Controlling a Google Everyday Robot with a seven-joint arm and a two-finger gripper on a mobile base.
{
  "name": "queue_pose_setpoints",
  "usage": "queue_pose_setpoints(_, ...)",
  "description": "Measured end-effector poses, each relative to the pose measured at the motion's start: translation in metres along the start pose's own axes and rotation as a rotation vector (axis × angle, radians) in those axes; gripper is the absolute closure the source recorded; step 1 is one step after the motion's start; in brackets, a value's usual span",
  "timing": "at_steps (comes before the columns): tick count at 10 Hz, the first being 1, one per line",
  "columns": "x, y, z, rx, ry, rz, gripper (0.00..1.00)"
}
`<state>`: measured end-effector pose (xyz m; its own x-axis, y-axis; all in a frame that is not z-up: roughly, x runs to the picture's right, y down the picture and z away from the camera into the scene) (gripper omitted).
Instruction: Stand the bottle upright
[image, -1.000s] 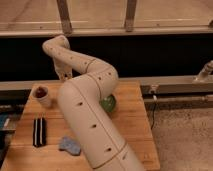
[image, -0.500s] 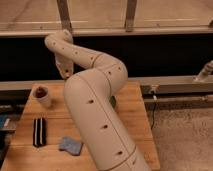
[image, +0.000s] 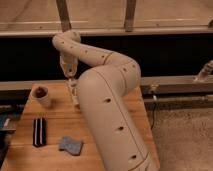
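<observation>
**Wooden table seen from above, bottle largely hidden at the gripper**

Wood of a light tone makes up the table (image: 55, 122), which is seen from above and behind a thick beige arm (image: 112, 105). The arm is bent high over the table's back edge and turned downward, so that the gripper (image: 72, 83) is held well above the rear of the table, right of the cup and close against the bulk of the arm. Whether the gripper is closed or spread cannot be told.

Just beneath the gripper a small pale, clear-looking shape is made out, taken to be the bottle (image: 75, 95). It is placed on or just above the table's rear part, near the back edge, and is partly covered by the arm. Whether it is upright or lying, and whether it is touched by the gripper, cannot be told.

A beige paper cup (image: 42, 96) with dark contents is stood upright at the back left of the table, near the gripper but apart from it. A dark striped object (image: 39, 131) is laid flat at the front left, and a blue-grey cloth (image: 70, 145) is laid just right of it. Speckled flooring (image: 185, 135) is seen to the right of the table.
</observation>
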<state>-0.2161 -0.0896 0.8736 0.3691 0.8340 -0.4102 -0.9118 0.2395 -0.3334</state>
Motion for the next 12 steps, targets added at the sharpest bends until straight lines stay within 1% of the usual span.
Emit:
queue_pose_setpoints(3, 0.002, -0.002, 0.001, -0.006, -0.009, 0.002, 1.0)
queue_pose_setpoints(5, 0.002, -0.003, 0.001, -0.013, -0.026, 0.008, 1.0)
queue_pose_setpoints(7, 0.0, -0.006, -0.001, -0.009, -0.034, 0.012, 1.0)
queue_pose_setpoints(10, -0.007, -0.005, -0.007, 0.001, -0.047, 0.008, 1.0)
queue_pose_setpoints(12, -0.012, -0.004, -0.005, 0.003, -0.052, 0.007, 1.0)
